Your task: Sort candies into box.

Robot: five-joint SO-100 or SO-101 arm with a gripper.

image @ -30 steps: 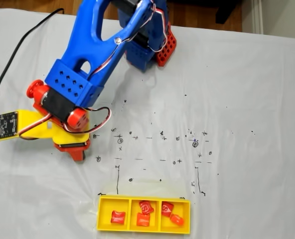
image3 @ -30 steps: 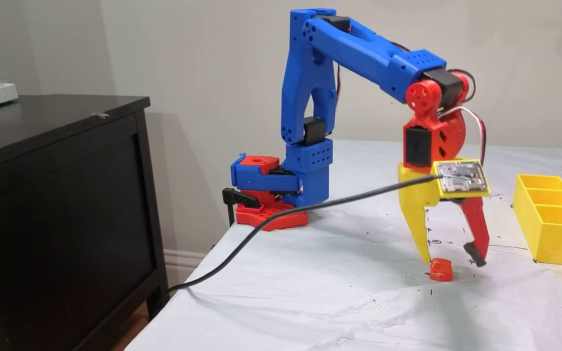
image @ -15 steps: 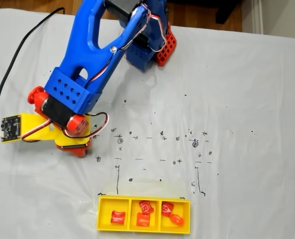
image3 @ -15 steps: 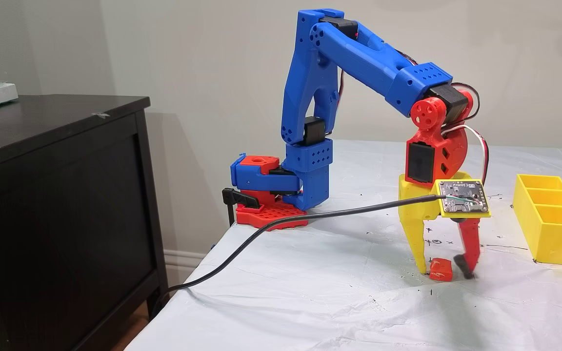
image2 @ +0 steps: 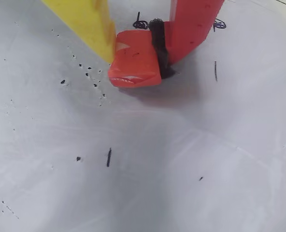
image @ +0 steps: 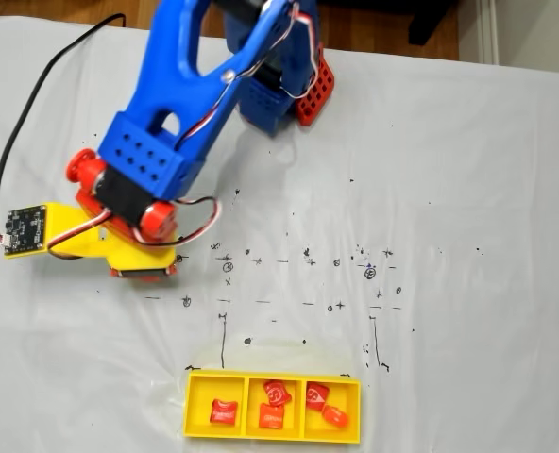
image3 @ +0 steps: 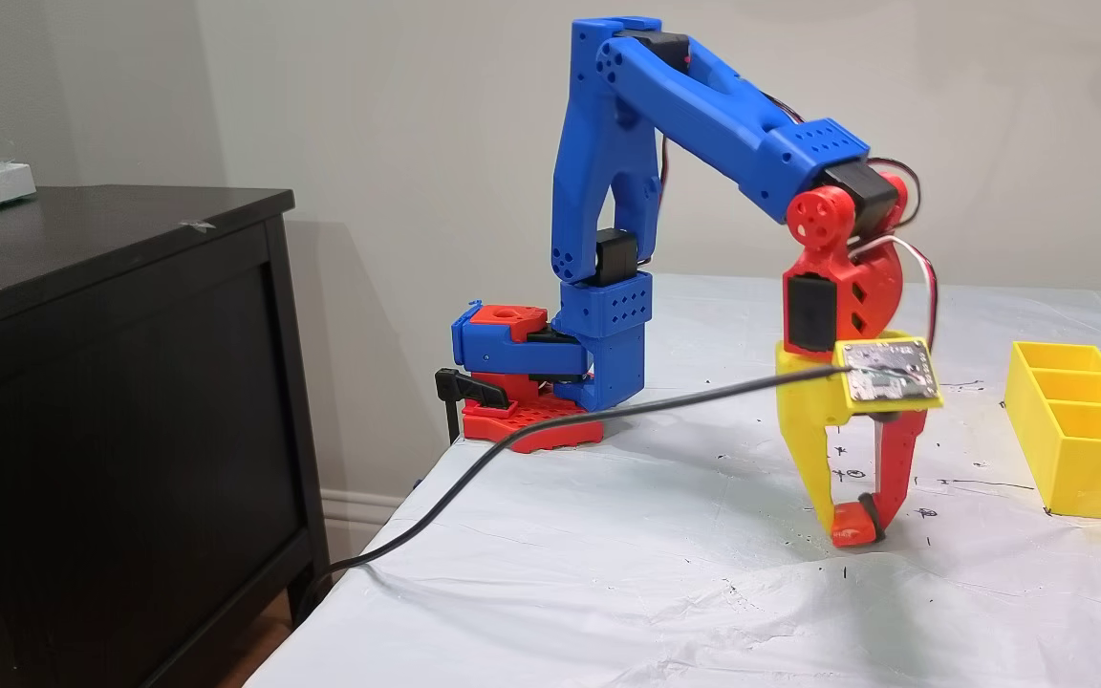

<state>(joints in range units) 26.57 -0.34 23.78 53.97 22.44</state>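
The gripper (image2: 135, 46) is closed on one red candy (image2: 135, 65), pinched between the yellow finger (image2: 87, 21) and the black pad of the red finger (image2: 193, 24); the candy sits at the fingertips, at or just above the white table cover (image2: 148, 169). In a fixed view the gripper (image3: 853, 521) points straight down. The yellow box (image3: 1076, 440) stands well apart to the gripper's right in that view. In a fixed view the box (image: 272, 433) holds five candies: one (image: 224, 411), two (image: 275, 404) and two (image: 325, 404).
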